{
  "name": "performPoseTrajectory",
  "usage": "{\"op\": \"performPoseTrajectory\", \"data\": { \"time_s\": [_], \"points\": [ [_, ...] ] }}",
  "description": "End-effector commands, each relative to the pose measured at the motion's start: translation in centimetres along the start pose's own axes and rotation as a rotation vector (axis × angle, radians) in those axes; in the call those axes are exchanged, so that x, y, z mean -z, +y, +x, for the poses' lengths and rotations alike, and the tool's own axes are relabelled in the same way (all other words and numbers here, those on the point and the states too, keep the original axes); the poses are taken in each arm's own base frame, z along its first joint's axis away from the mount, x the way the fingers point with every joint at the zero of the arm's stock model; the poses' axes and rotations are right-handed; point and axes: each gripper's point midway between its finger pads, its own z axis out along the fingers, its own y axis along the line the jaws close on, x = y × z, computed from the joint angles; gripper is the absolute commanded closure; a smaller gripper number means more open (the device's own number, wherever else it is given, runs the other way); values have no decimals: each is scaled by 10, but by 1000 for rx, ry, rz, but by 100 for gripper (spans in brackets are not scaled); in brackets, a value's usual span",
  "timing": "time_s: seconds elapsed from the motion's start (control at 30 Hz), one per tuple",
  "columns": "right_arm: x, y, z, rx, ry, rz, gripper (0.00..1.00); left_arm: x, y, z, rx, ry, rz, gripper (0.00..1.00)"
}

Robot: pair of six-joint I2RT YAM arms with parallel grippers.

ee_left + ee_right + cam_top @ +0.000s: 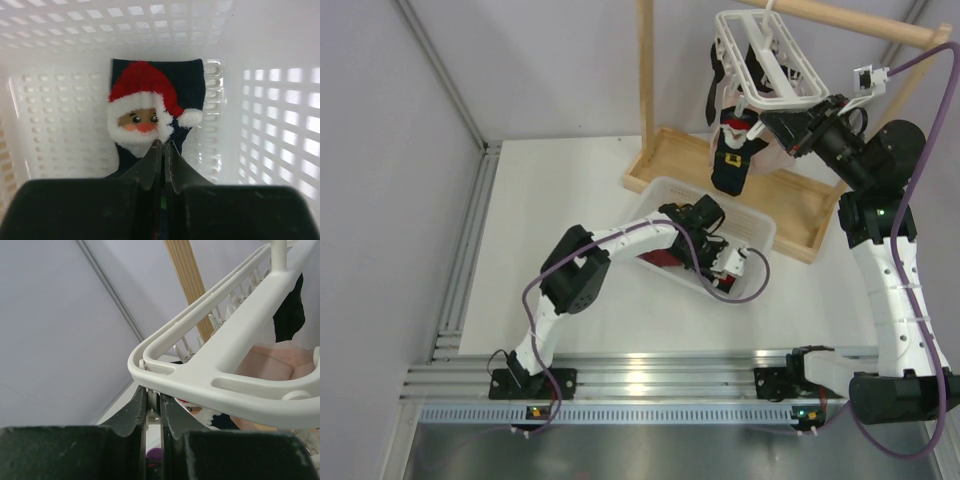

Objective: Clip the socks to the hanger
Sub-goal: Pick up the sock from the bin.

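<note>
We're at the pickup step: left gripper [161, 146] pinched shut on the Santa sock [145, 82] mid-frame in the basket [272, 115] (only its wrist cam shows that), right gripper [154, 396] clenched at the lower-left corner of the hanger [235, 375], probably on a peg [152, 410], so next we need to lift the sock up there.
</note>
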Motion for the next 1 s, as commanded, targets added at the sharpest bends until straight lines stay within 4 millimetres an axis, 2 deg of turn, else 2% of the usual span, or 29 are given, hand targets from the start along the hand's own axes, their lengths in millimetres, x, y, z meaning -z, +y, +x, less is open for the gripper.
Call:
{"op": "performPoseTrajectory", "data": {
  "time_s": [0.0,0.03,0.07,0.1,0.17,0.2,0.27,0.33,0.4,0.43,0.47,0.5,0.57,0.7,0.8,0.83,0.87,0.97],
  "points": [
    [1,3,-15,35,-52,6,100,70,21,-64,-48,-169,-217,100],
    [1,3,-15,30,-52,6,100,77,22,-69,-50,-186,-253,100],
    [1,3,-15,29,-53,7,100,100,30,-87,-64,-233,-332,100],
    [1,3,-15,26,-56,5,100,99,23,-81,-49,-221,-332,100],
    [1,3,-15,24,-59,5,100,109,22,-81,-57,-207,-362,100],
    [1,2,-15,22,-58,6,100,107,24,-76,-51,-190,-377,100],
    [1,2,-14,17,-59,5,100,106,33,-62,-17,-132,-429,100],
    [1,2,-12,15,-56,3,100,106,49,-56,1,-126,-512,100],
    [1,2,-12,18,-55,4,100,100,59,-39,41,-85,-584,100],
    [2,2,-12,21,-54,4,100,102,68,-41,38,-92,-627,100],
    [2,2,-12,23,-54,6,100,91,70,-28,63,-58,-626,100],
    [2,2,-11,27,-52,4,100,88,75,-25,66,-40,-636,100],
    [1,1,-10,27,-50,7,100,68,76,-11,99,2,-622,100],
    [1,-1,-11,37,-47,11,100,46,72,6,116,51,-571,99],
    [0,-4,-10,36,-41,16,100,32,59,14,121,78,-482,92],
    [0,-5,-9,35,-42,19,100,30,56,15,113,82,-455,87],
    [-1,-6,-8,33,-38,18,100,28,47,18,131,97,-417,74],
    [-2,-6,-8,30,-37,17,100,34,42,1,130,37,-372,58]
  ]
}}
